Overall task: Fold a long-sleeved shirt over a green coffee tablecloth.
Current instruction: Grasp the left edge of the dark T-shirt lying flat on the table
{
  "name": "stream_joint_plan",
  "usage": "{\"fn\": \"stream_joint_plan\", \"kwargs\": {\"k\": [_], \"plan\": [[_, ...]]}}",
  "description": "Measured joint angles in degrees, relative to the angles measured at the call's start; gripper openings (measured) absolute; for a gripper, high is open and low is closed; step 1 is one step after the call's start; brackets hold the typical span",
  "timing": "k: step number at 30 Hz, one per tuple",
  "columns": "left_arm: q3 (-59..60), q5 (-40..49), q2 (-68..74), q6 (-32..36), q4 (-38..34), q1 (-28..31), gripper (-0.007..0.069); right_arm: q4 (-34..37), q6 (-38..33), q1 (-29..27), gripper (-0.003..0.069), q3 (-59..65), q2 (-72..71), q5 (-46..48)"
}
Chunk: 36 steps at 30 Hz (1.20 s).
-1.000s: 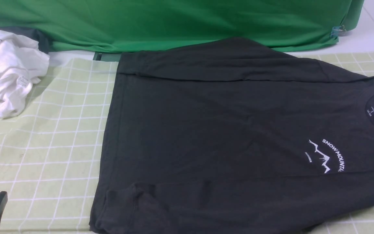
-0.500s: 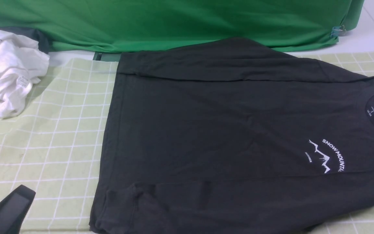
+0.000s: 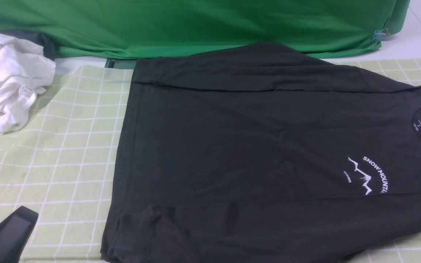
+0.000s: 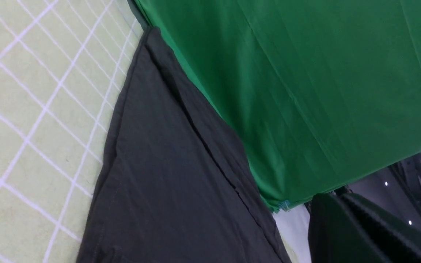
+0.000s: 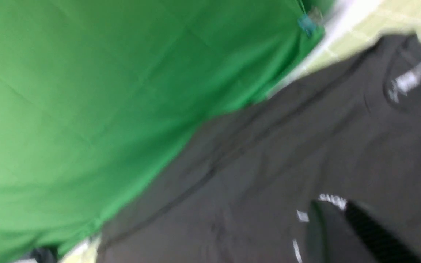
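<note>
The green coffee tablecloth [image 3: 60, 146] covers the surface, and a bright-green fabric sheet [image 3: 196, 25] hangs behind it. The long-sleeved shirt [image 3: 250, 146] lies flat on the tablecloth from the middle to the right, collar rightward, one sleeve folded along its far edge. A crumpled white garment [image 3: 9, 73] sits far left. The left pincer [image 3: 22, 219], closed and empty, hovers near-left, apart from the shirt. The blurred right pincer [image 5: 336, 215] is nearly closed, outside the front view.
</note>
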Motion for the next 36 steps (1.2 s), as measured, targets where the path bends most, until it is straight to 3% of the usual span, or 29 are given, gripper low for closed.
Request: {"fn": "stream_joint_plan", "kwargs": {"k": [4, 9, 12, 15, 17, 19, 21, 26, 29, 36], "plan": [[0.00, -4.96, 0.00, -0.21, 0.00, 0.00, 0.0015, 0.00, -1.82, 0.00, 0.0003, -1.07, 0.00, -1.08], [-2.97, -7.33, 0.36, -1.14, 0.09, 0.00, 0.0015, -0.48, -8.53, 0.00, -0.0001, -11.00, 2.93, 0.31], [-13.48, -2.78, 3.77, 1.95, 4.83, 0.00, 0.0015, -3.06, -18.65, 0.00, -0.0001, -22.95, 10.69, 8.84], [-28.57, 14.17, 15.82, 7.74, 11.87, 0.00, 0.0015, -5.91, -26.49, 0.00, -0.0001, -34.14, 22.67, 23.23], [-31.83, 19.71, 19.21, 9.71, 12.59, 0.00, 0.0015, -6.21, -28.83, 0.00, -0.0001, -36.42, 26.45, 27.81], [-37.65, 32.11, 30.89, 17.83, 13.44, 0.00, 0.0015, -6.21, -33.32, 0.00, 0.0000, -40.96, 33.72, 34.98], [-39.15, 36.15, 38.20, 22.77, 13.44, 0.00, 0.0015, -6.05, -34.67, 0.00, 0.0003, -42.39, 36.64, 37.35], [-39.76, 40.92, 60.04, 32.16, 13.40, 0.00, 0.0015, -5.98, -37.71, 0.00, 0.0011, -43.39, 41.78, 39.07], [-39.76, 41.44, 68.10, 33.59, 12.96, -0.27, 0.0015, -5.98, -38.72, 0.00, 0.0014, -43.39, 42.91, 39.25], [-40.10, 35.63, 81.45, 29.25, 17.28, -7.53, 0.0015, -5.98, -39.40, 0.00, 0.0017, -43.39, 43.19, 38.07]]}}
